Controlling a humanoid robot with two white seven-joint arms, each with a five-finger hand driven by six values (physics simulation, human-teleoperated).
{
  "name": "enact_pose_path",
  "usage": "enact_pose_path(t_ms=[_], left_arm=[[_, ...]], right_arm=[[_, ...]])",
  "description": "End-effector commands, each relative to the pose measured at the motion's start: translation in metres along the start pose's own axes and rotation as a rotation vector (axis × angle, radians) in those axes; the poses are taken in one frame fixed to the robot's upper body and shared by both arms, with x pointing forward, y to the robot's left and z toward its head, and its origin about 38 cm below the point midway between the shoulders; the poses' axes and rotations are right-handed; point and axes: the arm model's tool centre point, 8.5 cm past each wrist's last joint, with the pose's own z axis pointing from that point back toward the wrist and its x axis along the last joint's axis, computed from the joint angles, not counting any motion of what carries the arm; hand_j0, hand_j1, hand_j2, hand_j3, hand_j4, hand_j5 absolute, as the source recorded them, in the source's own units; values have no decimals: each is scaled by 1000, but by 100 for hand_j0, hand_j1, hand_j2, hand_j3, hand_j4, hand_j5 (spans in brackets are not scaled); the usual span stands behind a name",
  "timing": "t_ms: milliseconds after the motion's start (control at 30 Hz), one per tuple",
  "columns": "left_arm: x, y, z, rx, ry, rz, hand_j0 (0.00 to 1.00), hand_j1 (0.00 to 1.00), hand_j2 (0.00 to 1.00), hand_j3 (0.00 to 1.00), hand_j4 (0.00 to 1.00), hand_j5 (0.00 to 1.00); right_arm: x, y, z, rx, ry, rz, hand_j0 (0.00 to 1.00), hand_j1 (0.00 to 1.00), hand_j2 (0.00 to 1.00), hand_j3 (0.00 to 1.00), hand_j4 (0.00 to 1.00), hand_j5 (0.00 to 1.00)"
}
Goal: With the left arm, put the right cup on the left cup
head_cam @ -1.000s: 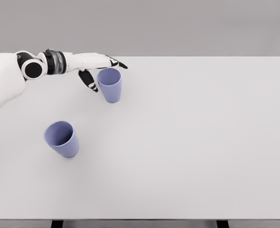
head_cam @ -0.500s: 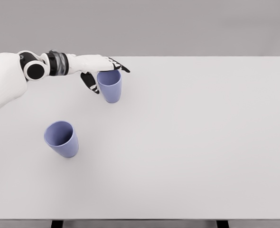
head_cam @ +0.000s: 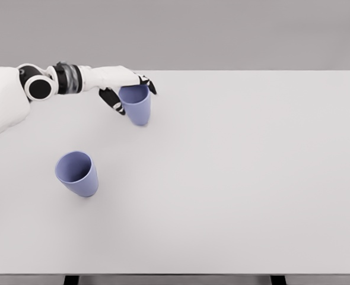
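Fingers (head_cam: 117, 102) of the left hand (head_cam: 123, 83) clamp the right cup (head_cam: 136, 104) upper left; it should lift straight, staying upright, toward the left cup (head_cam: 77, 173).

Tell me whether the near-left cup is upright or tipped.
Upright: the near-left cup stands on the table with its open mouth facing up, nothing touching it.
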Motion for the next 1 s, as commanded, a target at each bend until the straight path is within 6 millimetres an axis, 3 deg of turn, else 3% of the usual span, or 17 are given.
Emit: enact_pose_path(t_ms=[0, 167, 467, 567, 767, 800, 967], left_arm=[[-1, 6, 9, 24, -3, 5, 48, 48, 48, 48, 48, 48], [-4, 13, 63, 81, -31, 38, 47, 47, 47, 47, 47, 47], [32, 21, 194, 167, -88, 59, 47, 47, 47, 47, 47, 47], [41, 19, 226, 167, -69, 43, 47, 47, 47, 47, 47, 47], [63, 18, 261, 147, -57, 0, 47, 47, 47, 47, 47, 47], [74, 16, 262, 129, -78, -9, 47, 47, 47, 47, 47, 47], [80, 5, 259, 32, -96, -17, 47, 47, 47, 47, 47, 47]], right_arm=[[0, 0, 0, 0, 0, 2, 100, 100, 100, 100, 100, 100], [0, 0, 0, 1, 1, 1, 100, 100, 100, 100, 100, 100], [0, 0, 0, 1, 1, 1, 100, 100, 100, 100, 100, 100], [0, 0, 0, 0, 0, 2, 100, 100, 100, 100, 100, 100], [0, 0, 0, 1, 1, 1, 100, 100, 100, 100, 100, 100], [0, 0, 0, 0, 0, 2, 100, 100, 100, 100, 100, 100], [0, 0, 0, 1, 1, 1, 100, 100, 100, 100, 100, 100]])
